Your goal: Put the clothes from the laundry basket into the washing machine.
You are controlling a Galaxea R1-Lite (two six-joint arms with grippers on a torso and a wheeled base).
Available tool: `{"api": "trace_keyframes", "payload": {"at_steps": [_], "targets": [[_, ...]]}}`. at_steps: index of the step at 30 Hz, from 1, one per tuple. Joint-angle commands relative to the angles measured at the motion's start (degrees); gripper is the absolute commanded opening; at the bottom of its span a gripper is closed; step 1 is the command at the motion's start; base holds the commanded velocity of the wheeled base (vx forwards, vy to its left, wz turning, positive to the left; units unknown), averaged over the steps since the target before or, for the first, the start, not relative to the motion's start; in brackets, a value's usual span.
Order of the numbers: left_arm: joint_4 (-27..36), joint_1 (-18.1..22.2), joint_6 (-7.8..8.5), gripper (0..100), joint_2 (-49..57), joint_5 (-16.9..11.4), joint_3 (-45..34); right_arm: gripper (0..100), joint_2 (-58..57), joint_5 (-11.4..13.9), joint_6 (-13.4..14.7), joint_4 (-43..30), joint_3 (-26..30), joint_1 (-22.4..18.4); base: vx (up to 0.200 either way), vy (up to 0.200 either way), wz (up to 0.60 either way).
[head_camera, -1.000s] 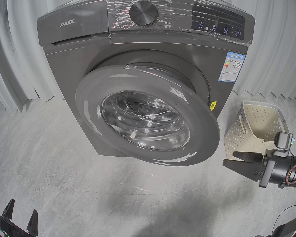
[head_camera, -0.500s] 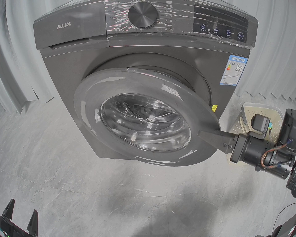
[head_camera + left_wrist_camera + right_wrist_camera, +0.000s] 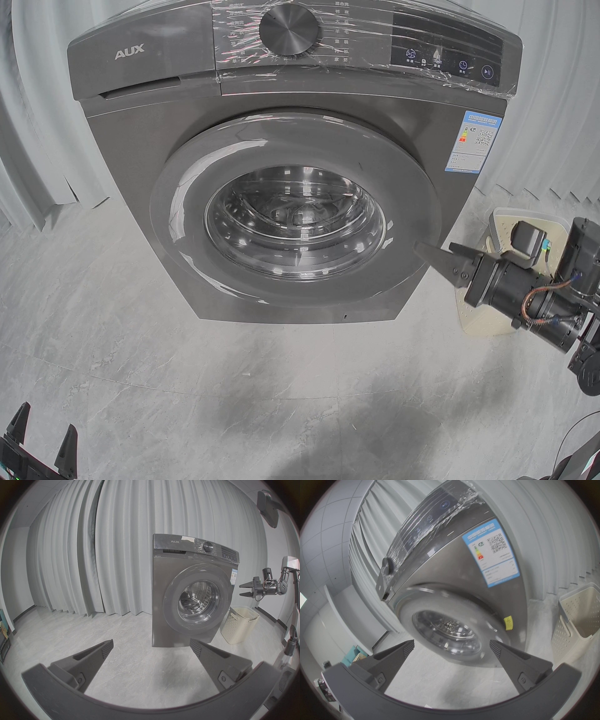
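Lower left corner of the head view: left gripper, dark wedge-shaped fingers spread wide, gripping nothing, poised over the floor of glossy grey veined tile. Right of centre, at mid-height: right gripper on a black cylindrical wrist, pointed fingers parted, likewise empty, tips close beside the right rim of the door; cannot tell whether touching. Behind that arm, at the right edge: laundry basket, cream plastic, upright on the floor, walls pierced with rows of small holes, grey band round the rim, just beside the right side of the washing machine; inside largely hidden by the arm. Filling the middle and top of the frame: the washing machine itself, boxy, smooth dark-grey metal. Door round, a broad shiny ring lying flush against the front, with a bulging glass window at its centre and ribbed steel drum visible through it. Across the top: round brushed knob and dark control panel under crinkled clear film; blue-edged label at the front's upper right. Farthest back, along both sides: pale pleated curtains.
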State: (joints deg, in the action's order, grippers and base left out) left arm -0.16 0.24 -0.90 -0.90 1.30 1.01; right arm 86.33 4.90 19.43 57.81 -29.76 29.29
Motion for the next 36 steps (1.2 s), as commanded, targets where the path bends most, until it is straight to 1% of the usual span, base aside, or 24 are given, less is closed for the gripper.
{"api": "trace_keyframes", "payload": {"at_steps": [1,4,6,7,9,14,15,17,21,22,24,25,27,29,32,36], "targets": [[0.0,0.0,-0.06,100,0.6,0.0,-1.0,100,-2.4,-0.1,-0.9,0.0,4.5,5.8,0.2,0.0,0.0],[0.1,0.0,0.02,100,0.6,0.0,-1.0,100,-2.2,-0.2,-0.9,0.1,4.6,8.0,0.2,0.0,0.0],[0.1,0.0,0.02,100,0.6,0.0,-1.0,100,-1.8,-0.2,-1.2,0.2,4.2,8.0,0.2,0.0,0.0],[0.0,0.0,-0.06,100,0.6,0.0,-1.0,100,-1.3,-0.9,-2.0,0.2,2.9,7.7,0.2,0.0,0.0],[0.0,0.0,-0.06,100,0.6,0.0,-1.0,100,-0.2,-1.8,-2.0,0.2,1.5,7.6,0.2,0.0,0.0],[0.0,0.0,-0.06,100,0.6,0.0,-1.0,100,1.0,-2.4,-2.2,0.2,-1.6,7.7,0.2,0.0,0.0],[0.0,0.0,-0.06,100,0.6,0.0,-1.0,100,1.0,-2.4,-2.2,0.2,-1.6,7.7,0.0,0.0,0.0],[0.0,0.0,-0.06,100,0.6,0.0,-1.0,100,2.6,-2.4,-2.4,0.2,-3.7,7.8,0.0,0.0,0.0],[0.0,0.0,-0.06,100,0.6,0.0,-1.0,100,3.2,-2.9,-3.3,0.2,-5.3,7.6,0.0,0.0,0.0],[0.0,0.0,-0.24,100,0.6,0.0,-1.0,100,3.1,-3.9,-4.4,0.4,-6.4,7.5,0.0,0.0,0.0],[0.0,0.0,-0.24,100,0.6,0.0,-1.0,100,3.1,-4.8,-5.0,1.5,-7.0,7.4,0.0,0.0,0.0],[0.0,0.0,-0.24,100,0.6,0.0,-1.0,100,3.1,-5.0,-5.1,2.0,-7.1,7.4,0.0,0.0,0.0],[0.0,0.0,-0.15,100,0.6,0.0,-1.0,100,3.1,-6.6,-6.0,4.7,-7.2,7.3,0.0,0.0,0.0],[0.0,0.0,-0.15,100,0.6,0.0,-1.0,100,3.2,-7.7,-7.4,7.0,-6.5,7.3,0.0,0.0,0.0],[0.0,0.0,-0.24,100,0.6,0.0,-1.0,100,3.1,-8.0,-7.7,7.6,-5.4,8.0,0.0,0.0,0.0],[0.0,0.0,-0.33,100,0.6,0.0,-1.0,100,0.7,-7.4,-7.8,7.6,0.3,9.8,0.0,0.0,0.0]]}}
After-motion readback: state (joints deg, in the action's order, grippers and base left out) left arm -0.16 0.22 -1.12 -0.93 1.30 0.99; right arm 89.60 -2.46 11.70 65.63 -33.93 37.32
